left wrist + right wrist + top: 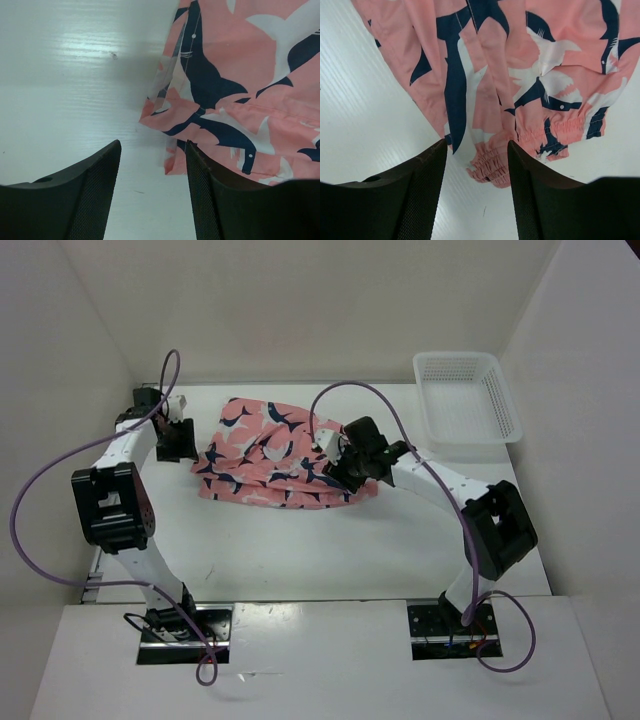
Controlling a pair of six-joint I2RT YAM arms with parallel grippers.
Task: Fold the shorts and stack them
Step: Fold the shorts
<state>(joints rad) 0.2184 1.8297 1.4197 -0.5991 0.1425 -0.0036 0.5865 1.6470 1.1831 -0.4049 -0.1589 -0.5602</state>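
Observation:
The salmon-pink shorts [275,455] with navy-and-white shark shapes lie folded over and rumpled on the white table, between the two arms. My left gripper [185,440] hangs at their left edge, open. In the left wrist view the shorts' hem corner [175,160] lies just ahead of my open left gripper [153,165], with nothing between the fingers. My right gripper [335,465] is over the shorts' right end, open. In the right wrist view the gathered waistband [492,167] lies on the table ahead of my open right gripper [476,165], not gripped.
A white plastic mesh basket [468,398] stands at the back right corner of the table [320,550]. White walls close in the table at the left, back and right. Purple cables loop from both arms.

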